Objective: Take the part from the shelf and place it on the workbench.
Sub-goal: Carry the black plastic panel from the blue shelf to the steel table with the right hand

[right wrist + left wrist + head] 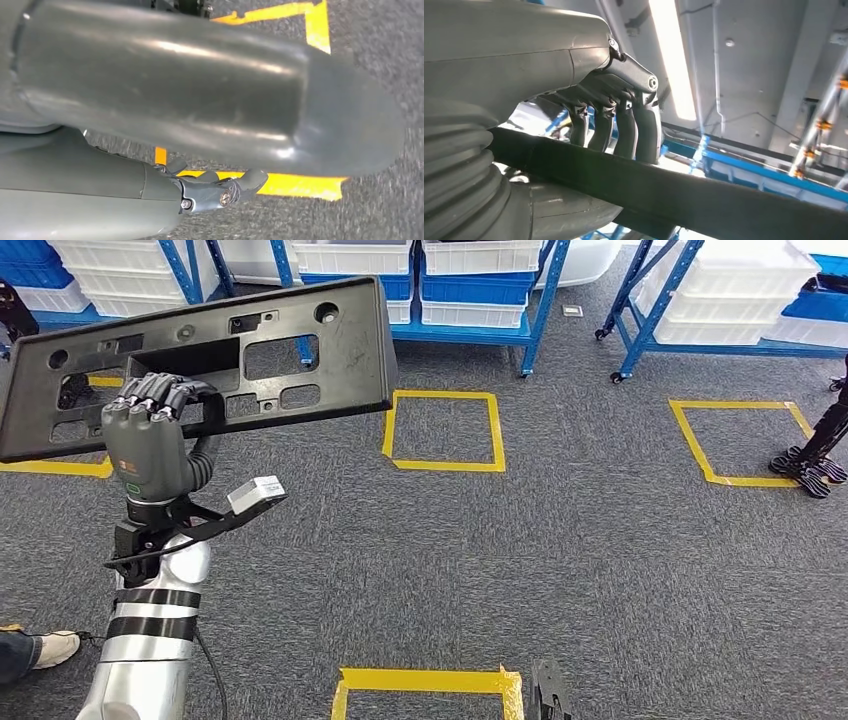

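My dark fingers [160, 392] are curling over the lower edge of the long flat black plastic part [200, 365], my left hand [150, 440] gripping it off-centre above grey carpet. My right hand [215, 190] is hanging, fingers curled on nothing. The long overhang could be levering it loose.

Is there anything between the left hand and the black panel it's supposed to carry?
No. The left hand already grips the black panel, fingers wrapped over its edge. No workbench is in view, so that path can't be judged.
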`<state>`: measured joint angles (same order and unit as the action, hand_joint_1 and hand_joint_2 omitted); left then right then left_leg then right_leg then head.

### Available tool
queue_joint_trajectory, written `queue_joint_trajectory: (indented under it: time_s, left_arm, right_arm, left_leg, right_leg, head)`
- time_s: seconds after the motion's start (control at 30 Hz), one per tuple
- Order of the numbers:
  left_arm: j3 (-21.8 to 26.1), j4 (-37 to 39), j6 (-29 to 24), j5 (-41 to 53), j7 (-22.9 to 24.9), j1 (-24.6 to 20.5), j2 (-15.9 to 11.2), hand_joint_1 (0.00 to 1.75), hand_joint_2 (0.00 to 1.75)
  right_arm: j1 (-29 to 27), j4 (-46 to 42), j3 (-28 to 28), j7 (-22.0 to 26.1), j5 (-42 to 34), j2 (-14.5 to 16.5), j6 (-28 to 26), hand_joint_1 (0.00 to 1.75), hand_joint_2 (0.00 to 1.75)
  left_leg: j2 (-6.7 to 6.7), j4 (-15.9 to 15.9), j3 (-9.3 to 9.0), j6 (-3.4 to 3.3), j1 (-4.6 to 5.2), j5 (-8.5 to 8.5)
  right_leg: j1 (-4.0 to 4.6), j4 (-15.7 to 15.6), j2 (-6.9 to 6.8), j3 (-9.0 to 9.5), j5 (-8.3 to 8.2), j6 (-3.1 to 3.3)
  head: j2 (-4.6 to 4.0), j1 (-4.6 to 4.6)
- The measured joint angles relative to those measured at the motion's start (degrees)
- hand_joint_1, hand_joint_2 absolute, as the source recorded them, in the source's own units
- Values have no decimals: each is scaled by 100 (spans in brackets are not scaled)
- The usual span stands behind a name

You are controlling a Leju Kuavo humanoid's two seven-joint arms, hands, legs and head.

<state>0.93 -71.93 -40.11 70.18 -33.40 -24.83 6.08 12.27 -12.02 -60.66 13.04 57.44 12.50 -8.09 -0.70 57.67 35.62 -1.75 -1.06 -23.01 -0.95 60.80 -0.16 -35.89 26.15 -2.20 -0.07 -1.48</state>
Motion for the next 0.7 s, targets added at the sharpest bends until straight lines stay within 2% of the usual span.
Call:
queue_joint_trajectory:
  time_s: [0.07, 0.1, 0.13, 0.17, 0.2, 0.27, 0.3, 0.33, 0.4, 0.43, 0.47, 0.5, 0.53, 0.57, 0.6, 0.63, 0.67, 0.7]
  left_arm:
    - [7, -6, 0, 2, 11, -7, 0, 175, 175]
    - [10, -8, 0, 3, 14, 2, 0, 175, 175]
    - [13, -7, 1, 5, 16, 16, 0, 175, 175]
    - [14, -7, 1, 8, 16, 27, -1, 175, 175]
    - [15, -7, 1, 13, 16, 33, -1, 175, 175]
    - [16, -8, 1, 24, 16, 36, -3, 175, 175]
    - [17, -9, 1, 32, 19, 34, -4, 175, 175]
    - [19, -11, 1, 41, 21, 34, -6, 175, 175]
    - [20, -13, 1, 56, 21, 41, -23, 175, 175]
    - [20, -13, 1, 61, 19, 46, -37, 175, 175]
    - [19, -13, 1, 63, 16, 46, -50, 175, 175]
    - [16, -13, 1, 66, 14, 39, -60, 175, 175]
    - [13, -13, 1, 69, 11, 31, -62, 175, 175]
    - [10, -13, 1, 71, 9, 25, -61, 175, 175]
    - [10, -13, 1, 72, 7, 25, -62, 175, 175]
    - [11, -13, 1, 72, 7, 31, -62, 175, 175]
    - [13, -13, 1, 72, 7, 36, -63, 175, 175]
    - [14, -13, 1, 72, 8, 37, -63, 175, 175]
  right_arm:
    - [-10, 0, 44, -13, 15, -4, -16, 0, 0]
    - [-20, 0, 57, -16, 16, -7, -17, 0, 0]
    - [-32, 0, 68, -20, 16, -11, -19, 0, 0]
    - [-42, 0, 76, -23, 17, -15, -20, 0, 0]
    - [-48, 0, 82, -25, 18, -20, -21, 0, 0]
    - [-51, 1, 99, -27, 21, -20, -21, 0, 0]
    - [-52, 2, 106, -30, 22, -18, -20, 0, 0]
    - [-54, 2, 110, -34, 23, -15, -20, 0, 0]
    - [-58, 2, 113, -44, 23, -13, -19, 0, 0]
    - [-57, 2, 115, -48, 23, -13, -19, 0, 0]
    - [-56, 2, 117, -50, 23, -10, -20, 0, 0]
    - [-56, 2, 120, -56, 25, -9, -22, 0, 0]
    - [-60, 2, 122, -65, 25, -9, -23, 0, 0]
    - [-68, 2, 123, -74, 26, -8, -25, 0, 0]
    - [-79, 2, 123, -84, 26, -10, -26, 0, 0]
    - [-89, 2, 123, -90, 26, -11, -27, 0, 0]
    - [-95, 2, 123, -92, 26, -12, -29, 0, 0]
    - [-98, 2, 124, -94, 26, -13, -31, 0, 0]
  left_leg:
    - [-40, -29, 28, -5, -20, 42]
    - [-72, -29, 51, 12, -27, 55]
    - [-112, -27, 73, 36, -40, 70]
    - [-160, -24, 95, 66, -60, 89]
    - [-214, -19, 116, 103, -87, 107]
    - [-330, 3, 161, 203, -126, 138]
    - [-385, 14, 184, 258, -130, 154]
    - [-429, 11, 202, 311, -128, 175]
    - [-502, -38, 211, 399, -138, 235]
    - [-474, -48, 217, 426, -149, 244]
    - [-377, 19, 250, 440, -148, 195]
    - [-248, 219, 336, 441, -143, 71]
    - [-104, 556, 479, 433, -133, -117]
    - [-12, 980, 658, 424, -123, -329]
    - [18, 1391, 830, 415, -121, -505]
    - [25, 1664, 937, 402, -118, -597]
    - [34, 1715, 936, 382, -111, -584]
    - [62, 1532, 816, 353, -99, -477]
  right_leg:
    - [-22, 725, 6, -317, 362, 32]
    - [-37, 1083, 7, -465, 507, 24]
    - [-57, 1282, 8, -536, 575, -5]
    - [-80, 1258, 9, -497, 554, -54]
    - [-109, 992, 20, -335, 450, -118]
    - [-174, 195, 167, 120, 206, -235]
    - [-191, -82, 227, 279, 128, -241]
    - [-191, -212, 270, 355, 95, -214]
    - [-155, -199, 199, 357, 65, -104]
    - [-151, -194, 153, 355, 47, -55]
    - [-149, -194, 105, 354, 31, -7]
    - [-145, -199, 52, 353, 17, 49]
    - [-129, -202, -4, 352, 13, 96]
    - [-100, -201, -60, 350, 15, 130]
    - [-69, -201, -124, 347, 18, 152]
    - [-43, -200, -190, 346, 23, 160]
    - [-23, -199, -258, 348, 27, 165]
    - [-7, -199, -326, 355, 33, 171]
  head:
    - [0, 11]
    - [0, 14]
    - [0, 12]
    - [0, 12]
    - [0, 13]
    - [0, 26]
    - [0, 30]
    - [0, 36]
    - [0, 36]
    - [0, 32]
    - [0, 14]
    - [0, -4]
    - [0, -25]
    - [0, -39]
    - [0, -40]
    - [0, -39]
    - [0, -39]
    - [0, -39]
